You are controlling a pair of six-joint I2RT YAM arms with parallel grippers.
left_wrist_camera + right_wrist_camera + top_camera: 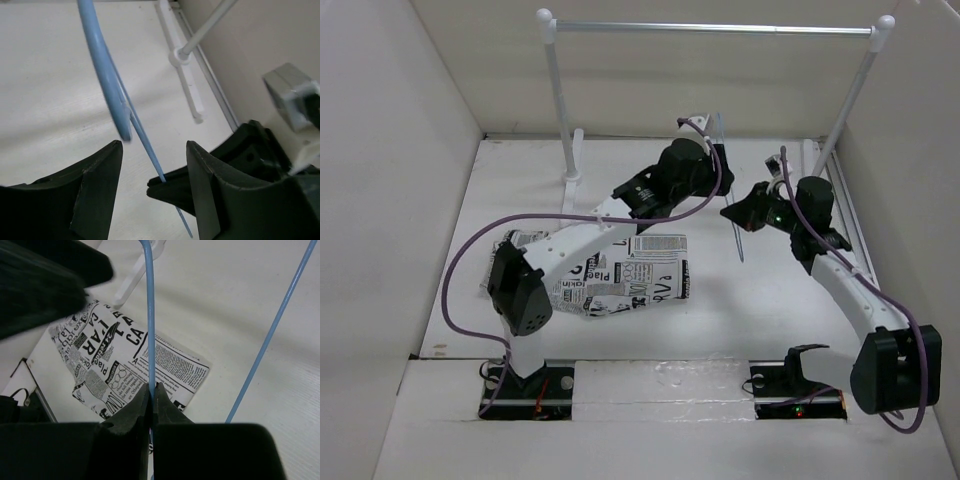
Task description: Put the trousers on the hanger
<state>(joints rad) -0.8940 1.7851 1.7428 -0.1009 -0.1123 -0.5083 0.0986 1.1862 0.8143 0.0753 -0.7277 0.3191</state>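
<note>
Blue-grey thin wire hanger [148, 315] pinched by one arm, with the white cloth trousers printed in black newspaper text [630, 275] lying apart from it.

I saw the right gripper [151, 390] clamped tight on one thin wire of the hanger, right of centre in the overhead view. The left gripper [154, 145] had its black jaws standing apart, the hanger's wire running between them. The trousers lay folded on the white table [760, 300], left of centre and partly under the left arm. A white-posted rack with a silver rail [715, 28] stood across the top.
</note>
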